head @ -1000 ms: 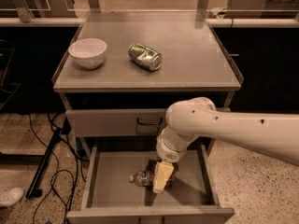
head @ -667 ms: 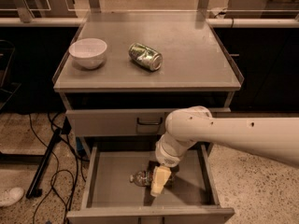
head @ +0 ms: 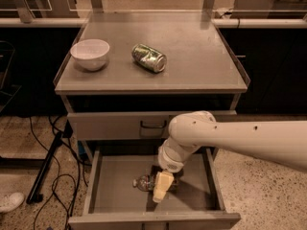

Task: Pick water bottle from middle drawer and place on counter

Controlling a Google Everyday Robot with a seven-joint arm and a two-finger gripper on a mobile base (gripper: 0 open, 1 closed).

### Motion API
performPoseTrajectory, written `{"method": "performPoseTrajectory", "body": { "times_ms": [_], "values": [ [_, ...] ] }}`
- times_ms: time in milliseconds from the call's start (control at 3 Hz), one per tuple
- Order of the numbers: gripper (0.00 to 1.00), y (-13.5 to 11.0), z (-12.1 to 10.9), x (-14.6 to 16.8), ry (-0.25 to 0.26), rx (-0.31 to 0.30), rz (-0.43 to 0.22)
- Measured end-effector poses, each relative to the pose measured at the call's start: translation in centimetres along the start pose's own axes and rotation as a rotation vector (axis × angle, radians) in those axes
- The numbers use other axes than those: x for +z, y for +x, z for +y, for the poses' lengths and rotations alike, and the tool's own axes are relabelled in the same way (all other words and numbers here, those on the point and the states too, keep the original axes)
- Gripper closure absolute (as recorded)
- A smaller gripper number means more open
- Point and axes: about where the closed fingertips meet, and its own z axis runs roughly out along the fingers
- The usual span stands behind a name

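Bottle lies in the open drawer under the hand, grip unclear, while bowl and can sit on the desk.

Probably a robotics lab, speckled floor, loose cables, grey metal cart, robot claw inside its open drawer

1. The counter is plain, pale grey metal with no pattern.
2. The bowl is plain white, and the can is mottled green and silver.
3. The middle drawer is a darker, flat grey inside.
4. The gripper, down in that drawer over the water bottle, is cream-yellow below a white arm.
5. The bottle is clear, possibly with a dark band.
6. The floor is speckled beige.
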Motion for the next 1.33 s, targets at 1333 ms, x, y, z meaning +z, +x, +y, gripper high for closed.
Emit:
{"method": "performPoseTrajectory", "body": {
  "times_ms": [1333],
  "values": [
    [0.0, 2.6, -4.0, 9.9, -0.035, 0.042, -0.012]
  ]
}}
